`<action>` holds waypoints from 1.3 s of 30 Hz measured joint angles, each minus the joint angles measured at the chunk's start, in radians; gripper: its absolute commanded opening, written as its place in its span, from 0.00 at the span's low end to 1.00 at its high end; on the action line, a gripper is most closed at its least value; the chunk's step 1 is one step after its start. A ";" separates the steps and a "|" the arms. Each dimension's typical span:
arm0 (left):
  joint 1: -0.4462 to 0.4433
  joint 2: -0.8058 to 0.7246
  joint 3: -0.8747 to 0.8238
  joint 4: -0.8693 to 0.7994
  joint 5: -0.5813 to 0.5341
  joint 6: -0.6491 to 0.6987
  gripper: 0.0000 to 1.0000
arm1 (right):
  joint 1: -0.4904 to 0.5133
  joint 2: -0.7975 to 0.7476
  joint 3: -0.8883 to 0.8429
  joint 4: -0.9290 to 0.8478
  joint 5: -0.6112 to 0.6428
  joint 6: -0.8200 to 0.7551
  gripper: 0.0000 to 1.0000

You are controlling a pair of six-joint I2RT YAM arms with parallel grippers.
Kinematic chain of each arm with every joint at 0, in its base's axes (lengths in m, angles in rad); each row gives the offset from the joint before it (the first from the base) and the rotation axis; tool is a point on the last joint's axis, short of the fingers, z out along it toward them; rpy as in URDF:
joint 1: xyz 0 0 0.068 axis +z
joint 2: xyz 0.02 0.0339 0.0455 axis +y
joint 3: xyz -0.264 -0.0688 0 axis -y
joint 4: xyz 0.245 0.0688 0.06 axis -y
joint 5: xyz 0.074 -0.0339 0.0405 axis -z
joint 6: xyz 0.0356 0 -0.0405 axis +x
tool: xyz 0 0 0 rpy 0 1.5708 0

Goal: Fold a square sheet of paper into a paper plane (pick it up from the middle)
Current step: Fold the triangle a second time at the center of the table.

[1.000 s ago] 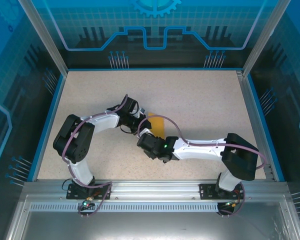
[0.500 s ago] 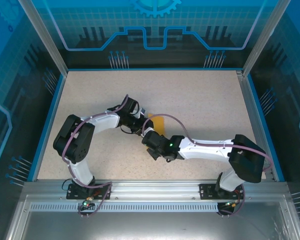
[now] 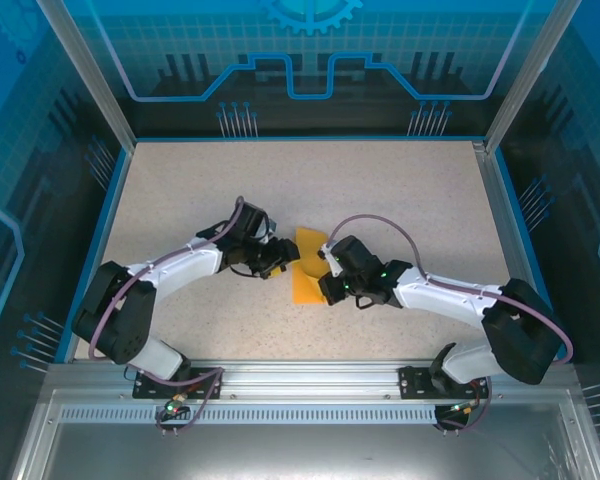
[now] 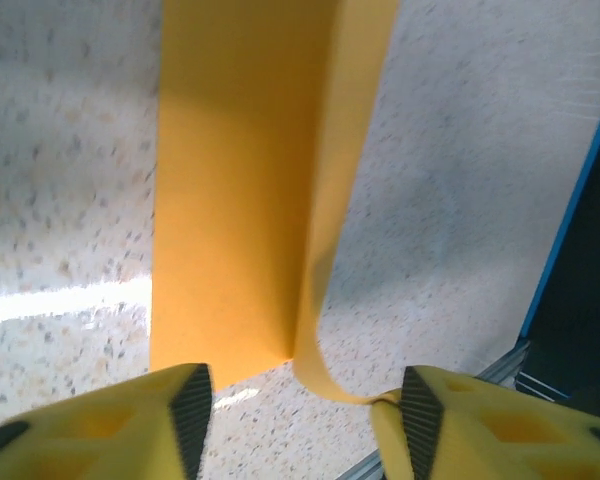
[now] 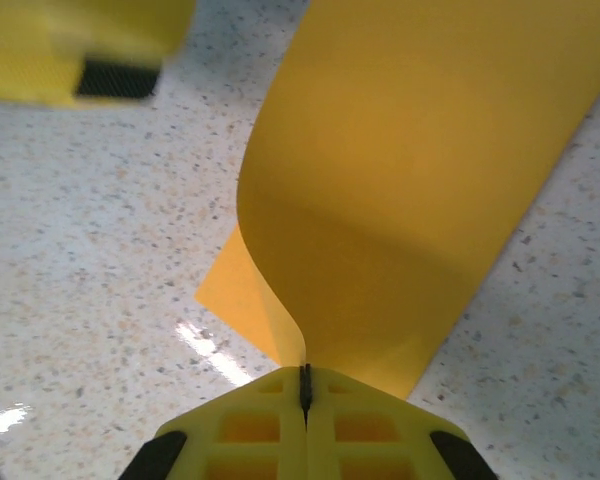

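Observation:
The square sheet of paper (image 3: 307, 270) is bright orange and lies folded on the speckled table between the two arms. My right gripper (image 3: 326, 272) comes at it from the right. In the right wrist view that gripper (image 5: 305, 388) is shut on an edge of the paper (image 5: 420, 180), which curls up from the table. My left gripper (image 3: 283, 256) sits at the paper's left side. In the left wrist view it (image 4: 300, 410) is open over the paper's near end (image 4: 230, 180), and a raised, curled strip of paper brushes its right fingertip (image 4: 420, 410).
The table (image 3: 400, 190) has a blue rim (image 4: 570, 220) and a metal frame with glass walls around it. Bare speckled surface stretches behind and to both sides of the paper. The left gripper's yellow finger (image 5: 80, 50) shows beyond the paper.
The right gripper has swung round to the paper's right side and shut on its edge. The left gripper has opened and let go, and the left arm has risen a little.

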 measured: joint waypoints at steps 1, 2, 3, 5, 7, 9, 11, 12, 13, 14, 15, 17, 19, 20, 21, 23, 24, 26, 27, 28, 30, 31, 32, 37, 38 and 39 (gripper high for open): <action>-0.013 0.000 -0.011 -0.001 -0.003 -0.006 0.42 | -0.014 -0.002 -0.007 0.011 -0.025 0.002 0.00; -0.024 -0.001 -0.021 0.002 -0.005 -0.012 0.39 | -0.028 -0.002 -0.014 0.023 -0.048 0.003 0.00; -0.034 -0.003 -0.032 0.005 -0.007 -0.014 0.37 | -0.039 -0.002 -0.021 0.031 -0.068 0.005 0.00; -0.046 -0.006 -0.049 0.006 -0.007 -0.021 0.32 | -0.051 -0.002 -0.030 0.040 -0.093 0.006 0.00; -0.063 -0.006 -0.068 0.023 -0.010 -0.040 0.26 | -0.069 -0.002 -0.038 0.052 -0.130 0.008 0.00; -0.084 -0.003 -0.075 0.026 -0.010 -0.052 0.22 | -0.085 -0.002 -0.041 0.060 -0.152 0.013 0.00; -0.108 0.011 -0.075 0.036 -0.010 -0.063 0.17 | -0.095 -0.002 -0.044 0.067 -0.163 0.016 0.00; -0.116 0.020 -0.075 0.039 -0.010 -0.066 0.15 | -0.097 -0.002 -0.045 0.068 -0.166 0.018 0.00; -0.123 0.030 -0.075 0.043 -0.010 -0.069 0.14 | -0.098 -0.002 -0.045 0.069 -0.170 0.020 0.00; -0.128 0.039 -0.075 0.045 -0.010 -0.073 0.13 | -0.100 -0.002 -0.046 0.071 -0.173 0.021 0.00; -0.130 0.050 -0.075 0.047 -0.010 -0.078 0.12 | -0.100 -0.002 -0.047 0.073 -0.174 0.022 0.00; -0.131 0.068 -0.075 0.050 -0.018 -0.089 0.11 | -0.100 -0.006 -0.051 0.076 -0.174 0.026 0.00; -0.131 0.089 -0.075 0.053 -0.025 -0.092 0.12 | -0.100 -0.011 -0.052 0.076 -0.174 0.030 0.00; -0.131 0.097 -0.075 0.054 -0.026 -0.092 0.11 | -0.100 -0.013 -0.052 0.076 -0.173 0.031 0.00; -0.131 0.107 -0.075 0.056 -0.026 -0.092 0.11 | -0.100 -0.015 -0.052 0.076 -0.174 0.032 0.00; -0.131 0.127 -0.074 0.062 -0.026 -0.092 0.11 | -0.100 -0.016 -0.052 0.076 -0.174 0.032 0.00; -0.131 0.135 -0.074 0.063 -0.029 -0.092 0.10 | -0.100 -0.016 -0.052 0.076 -0.174 0.032 0.00; -0.131 0.150 -0.072 0.056 -0.045 -0.091 0.09 | -0.101 -0.016 -0.052 0.076 -0.174 0.032 0.00; -0.131 0.155 -0.069 0.043 -0.060 -0.090 0.09 | -0.101 -0.016 -0.052 0.076 -0.174 0.032 0.00; -0.131 0.156 -0.064 0.032 -0.068 -0.088 0.09 | -0.102 -0.015 -0.052 0.076 -0.174 0.032 0.00; -0.131 0.156 -0.045 0.000 -0.105 -0.080 0.09 | -0.102 -0.014 -0.052 0.076 -0.174 0.037 0.00; -0.131 0.156 -0.037 -0.015 -0.123 -0.072 0.09 | -0.102 -0.012 -0.052 0.077 -0.175 0.039 0.00; -0.130 0.156 -0.027 -0.033 -0.140 -0.063 0.09 | -0.102 -0.008 -0.052 0.079 -0.177 0.043 0.00; -0.131 0.158 -0.001 -0.097 -0.201 -0.023 0.08 | -0.103 0.023 -0.052 0.105 -0.203 0.060 0.00; -0.131 0.159 0.005 -0.109 -0.211 -0.016 0.09 | -0.103 0.031 -0.052 0.113 -0.208 0.066 0.00; -0.131 0.160 0.010 -0.117 -0.221 -0.009 0.08 | -0.103 0.037 -0.052 0.118 -0.211 0.069 0.00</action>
